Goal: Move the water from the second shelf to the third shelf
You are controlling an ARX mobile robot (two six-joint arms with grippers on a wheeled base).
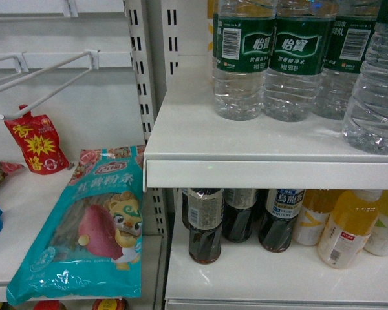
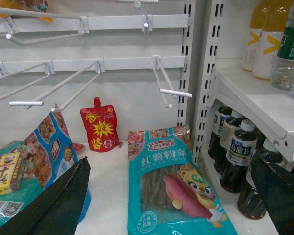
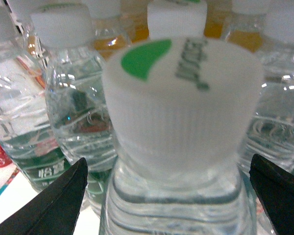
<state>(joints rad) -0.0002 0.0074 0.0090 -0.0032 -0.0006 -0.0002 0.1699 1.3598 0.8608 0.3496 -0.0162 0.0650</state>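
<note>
Four water bottles (image 1: pixel 244 61) stand in a row on the upper white shelf (image 1: pixel 246 145) in the head view, green labels facing out, and neither claw shows in that view. Down to the right wrist camera: one bottle's white ribbed cap (image 3: pixel 181 105) fills the picture, sitting right between the two dark fingers of the right claw (image 3: pixel 170 196), which is spread wide with one finger (image 3: pixel 54 205) at each lower corner, touching nothing. More water bottles crowd behind it. On the shelf below, dark oolong tea bottles (image 1: pixel 205 223) stand beside yellow drink bottles (image 1: pixel 346 226). Over to the left wrist camera: the left claw (image 2: pixel 179 198) is also parted wide and holds nothing, hanging above a teal noodle packet (image 2: pixel 174 183) on the neighbouring shelf bay. A red spouted pouch (image 2: pixel 100 125) leans against the back panel under bare white pegs (image 2: pixel 174 90).
</note>
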